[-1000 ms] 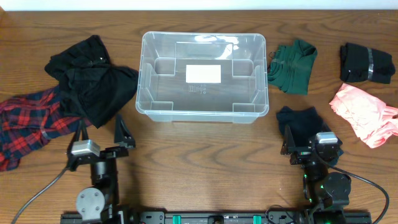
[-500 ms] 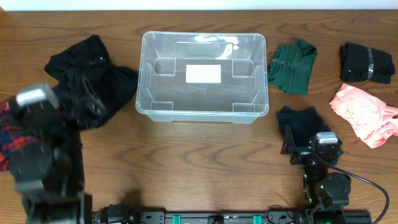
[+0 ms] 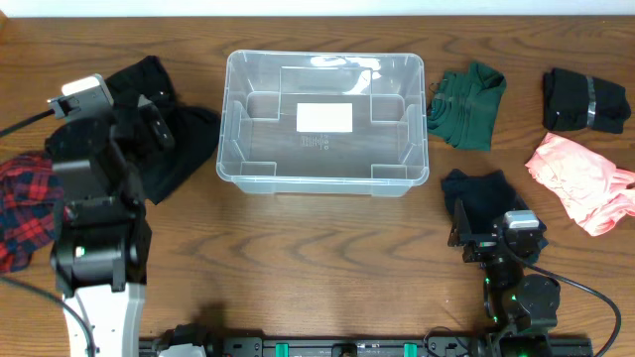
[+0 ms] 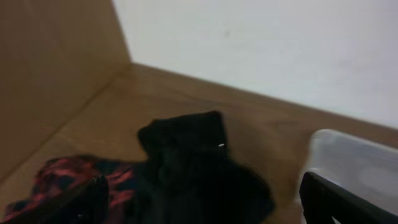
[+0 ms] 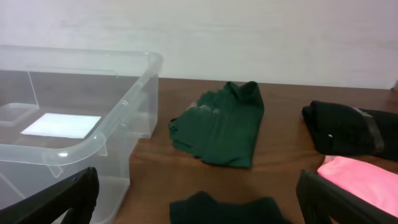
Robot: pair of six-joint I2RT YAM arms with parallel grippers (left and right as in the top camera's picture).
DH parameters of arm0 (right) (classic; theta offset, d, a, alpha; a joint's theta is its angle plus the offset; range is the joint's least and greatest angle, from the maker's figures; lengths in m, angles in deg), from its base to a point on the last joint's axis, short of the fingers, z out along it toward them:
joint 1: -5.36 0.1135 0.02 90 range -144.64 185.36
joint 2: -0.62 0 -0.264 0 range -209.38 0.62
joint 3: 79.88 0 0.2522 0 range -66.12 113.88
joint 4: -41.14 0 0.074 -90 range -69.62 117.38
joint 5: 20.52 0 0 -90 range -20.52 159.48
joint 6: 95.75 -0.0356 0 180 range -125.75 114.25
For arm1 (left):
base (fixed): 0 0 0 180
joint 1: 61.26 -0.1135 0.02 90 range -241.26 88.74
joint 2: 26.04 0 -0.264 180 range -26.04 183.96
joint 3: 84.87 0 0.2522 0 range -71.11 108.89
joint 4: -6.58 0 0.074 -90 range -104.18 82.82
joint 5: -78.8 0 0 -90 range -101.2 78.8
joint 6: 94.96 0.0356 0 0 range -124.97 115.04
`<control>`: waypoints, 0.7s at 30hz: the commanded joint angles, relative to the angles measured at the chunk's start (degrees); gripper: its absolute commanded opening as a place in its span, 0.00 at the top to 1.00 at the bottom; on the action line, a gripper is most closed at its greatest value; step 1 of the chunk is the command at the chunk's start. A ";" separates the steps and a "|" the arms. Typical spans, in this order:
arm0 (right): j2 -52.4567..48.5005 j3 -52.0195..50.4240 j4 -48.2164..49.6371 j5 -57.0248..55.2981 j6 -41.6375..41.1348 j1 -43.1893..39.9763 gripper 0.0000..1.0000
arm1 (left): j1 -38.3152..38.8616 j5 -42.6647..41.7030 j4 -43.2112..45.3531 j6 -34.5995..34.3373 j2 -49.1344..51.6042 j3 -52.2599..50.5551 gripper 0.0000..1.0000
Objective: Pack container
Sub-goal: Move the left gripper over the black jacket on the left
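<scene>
The clear plastic container (image 3: pixel 238 164) stands at the table's centre back, empty, with a white label (image 3: pixel 324 117) on its bottom. It also shows in the right wrist view (image 5: pixel 87 146) and its corner in the left wrist view (image 4: pixel 354 155). My left gripper (image 3: pixel 149 124) is open and empty, raised over a black garment (image 3: pixel 179 149) (image 4: pixel 193 162) left of the container. My right gripper (image 3: pixel 486 226) (image 5: pixel 199 208) is open and empty, low at the front right, just before a small black garment (image 3: pixel 486 191) (image 5: pixel 230 210).
A red plaid garment (image 3: pixel 25 203) (image 4: pixel 62 177) lies at the far left. Right of the container lie a green garment (image 3: pixel 466 104) (image 5: pixel 224 127), a folded black item with a grey band (image 3: pixel 583 99) (image 5: pixel 351 130) and a pink garment (image 3: pixel 585 178) (image 5: pixel 360 177).
My left arm has risen from its rest at the front and swung back and left, over the black and plaid garments. The right arm has not moved.
</scene>
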 commanded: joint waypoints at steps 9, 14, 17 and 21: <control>-0.07 -0.09 -0.24 -0.61 -0.42 -0.48 0.01 | -11.50 -0.07 -0.70 4.76 11.39 0.48 0.02; -0.07 -0.09 -0.24 -0.61 -0.42 -0.48 0.01 | -21.49 -17.75 -0.63 5.05 16.09 0.92 0.02; -0.07 -0.09 -0.24 -0.61 -0.42 -0.48 0.01 | -26.38 -26.45 -0.83 6.51 19.12 2.03 0.02; -0.07 -0.09 -0.24 -0.61 -0.39 -0.48 0.01 | -29.24 -28.70 -2.16 7.43 22.67 4.33 0.02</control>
